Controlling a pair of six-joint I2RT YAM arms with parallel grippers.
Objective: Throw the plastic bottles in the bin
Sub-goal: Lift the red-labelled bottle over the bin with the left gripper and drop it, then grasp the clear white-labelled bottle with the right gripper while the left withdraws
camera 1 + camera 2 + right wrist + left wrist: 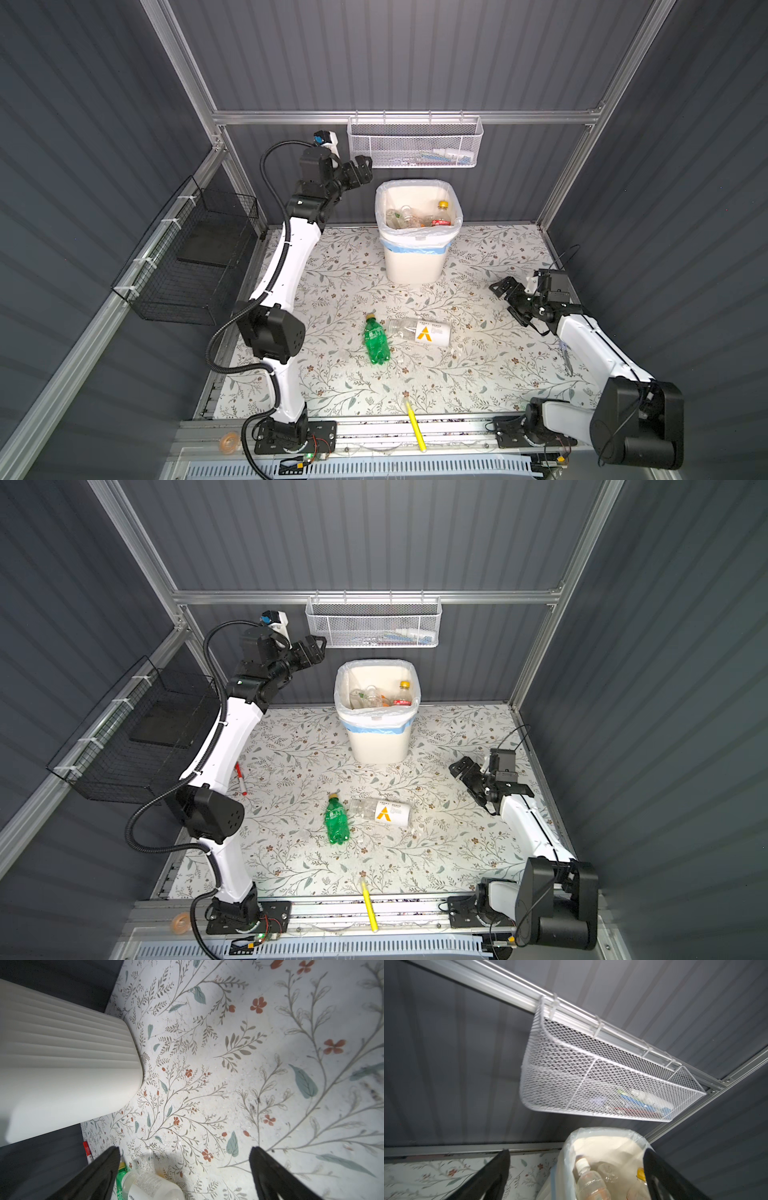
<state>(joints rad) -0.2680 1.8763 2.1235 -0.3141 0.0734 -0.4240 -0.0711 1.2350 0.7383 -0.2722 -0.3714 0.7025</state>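
My left gripper (358,170) hangs wide open and empty, raised just left of the bin (411,266) at the far side, high enough to clear its rim. Several bottles (441,214) lie inside. My right gripper (508,300), equally wide and empty, hovers low on the right. It faces the green bottle (376,343) and the clear white-labelled bottle (420,331), which lie just beside each other mid-tabletop (478,374) and are probably my next picks.

White mesh basket (415,143) on rear rail; black wire basket (187,270) on side rail; yellow pen (414,426) across front edge.
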